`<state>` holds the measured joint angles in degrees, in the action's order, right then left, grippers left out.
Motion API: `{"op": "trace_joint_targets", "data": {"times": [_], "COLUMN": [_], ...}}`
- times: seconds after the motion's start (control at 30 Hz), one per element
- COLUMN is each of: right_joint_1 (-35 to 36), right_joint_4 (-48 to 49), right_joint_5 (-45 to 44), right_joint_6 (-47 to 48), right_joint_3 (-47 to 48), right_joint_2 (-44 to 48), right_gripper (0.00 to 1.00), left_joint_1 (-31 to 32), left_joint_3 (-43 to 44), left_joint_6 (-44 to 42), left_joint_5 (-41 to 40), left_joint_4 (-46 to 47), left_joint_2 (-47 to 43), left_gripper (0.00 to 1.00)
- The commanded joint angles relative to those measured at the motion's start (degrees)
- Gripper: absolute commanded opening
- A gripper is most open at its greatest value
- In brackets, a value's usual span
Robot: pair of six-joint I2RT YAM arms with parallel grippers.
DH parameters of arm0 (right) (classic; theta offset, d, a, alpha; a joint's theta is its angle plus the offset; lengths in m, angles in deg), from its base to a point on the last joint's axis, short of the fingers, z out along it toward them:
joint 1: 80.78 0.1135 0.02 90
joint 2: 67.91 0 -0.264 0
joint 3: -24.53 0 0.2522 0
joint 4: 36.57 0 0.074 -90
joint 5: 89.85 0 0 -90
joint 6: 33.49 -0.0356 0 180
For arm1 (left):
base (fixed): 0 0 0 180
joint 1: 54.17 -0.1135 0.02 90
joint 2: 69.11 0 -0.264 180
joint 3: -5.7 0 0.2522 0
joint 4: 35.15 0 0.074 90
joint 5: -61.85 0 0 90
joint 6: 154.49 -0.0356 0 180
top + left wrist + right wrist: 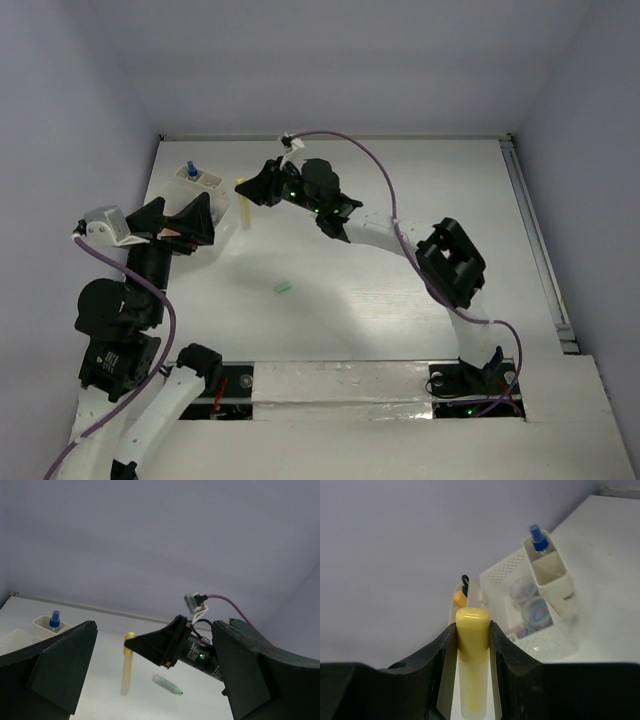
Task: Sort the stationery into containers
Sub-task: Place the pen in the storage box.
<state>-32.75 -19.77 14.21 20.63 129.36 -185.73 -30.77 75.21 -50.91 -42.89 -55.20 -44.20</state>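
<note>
**Desk:** What has the right tool got?

**Photographer:** The right tool (472, 627) clamps a stubby, round-ended yellow marker (127, 667) between its two black fingers (437, 652), gripping near the capped end. The barrel hangs below the tool, over the white table (420, 170).

**Desk:** And the left?

**Photographer:** The left tool (154, 627) stands spread wide, nothing between its fingers (55, 670). The right tool and its marker sit framed in that gap, out ahead of it.

**Desk:** Where are the containers?

**Photographer:** Beyond the right tool's tips and off to their right, a narrow off-white plastic bin (555, 585) holds a blue-capped pen (536, 534) upright. Beside it, closer to the tool, a white perforated tray (502, 575) carries two little round clear jars (524, 587). Whether bin and tray touch I cannot tell. Just past the marker's cap, a black handle (465, 581) and an orange piece (459, 599) poke up; what holds them is hidden.

**Desk:** Anything loose?

**Photographer:** One small pale green marker (283, 288) lies flat on the table, on the near side of the right tool, apart from both tools.
</note>
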Motion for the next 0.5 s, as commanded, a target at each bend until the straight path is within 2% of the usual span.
{"op": "trace_joint_targets", "data": {"times": [0.0,0.27,0.47], "right_joint_1": [2.76,6.89,9.01], "right_joint_4": [4.15,3.36,4.59], "right_joint_5": [7.98,14.23,13.71], "right_joint_6": [3.0,4.77,6.26], "right_joint_3": [11.81,35.19,46.73], "right_joint_2": [-4.6,-19.45,-28.68], "right_gripper": [0.0,0.0,0.0], "left_joint_1": [-0.02,-0.02,-1.68], "left_joint_3": [-1.78,-8.45,-9.6], "left_joint_6": [-0.31,-0.22,-0.14], "left_joint_5": [-1.78,-3.27,-1.34], "left_joint_4": [5.93,9.8,10.32], "left_joint_2": [-0.56,-7.49,-7.94], "left_gripper": [0.99,0.99,0.99]}}
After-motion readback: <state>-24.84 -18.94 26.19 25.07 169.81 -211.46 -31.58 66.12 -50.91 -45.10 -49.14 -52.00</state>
